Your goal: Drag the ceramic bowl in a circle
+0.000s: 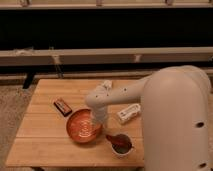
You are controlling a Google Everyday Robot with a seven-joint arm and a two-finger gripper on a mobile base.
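The ceramic bowl [83, 128] is wide, shallow, glossy orange-red with faint rings inside. It sits on the wooden table [40, 142] near the front middle. My white arm reaches in from the right and bends down over the bowl. My gripper [98, 121] points down at the bowl's right rim, touching or just inside it.
A small pale cup [120, 144] with dark reddish contents stands right of the bowl, close to it. A dark snack bar [62, 106] lies to the bowl's upper left. A white packet [128, 113] lies to the right. The table's front edge is near.
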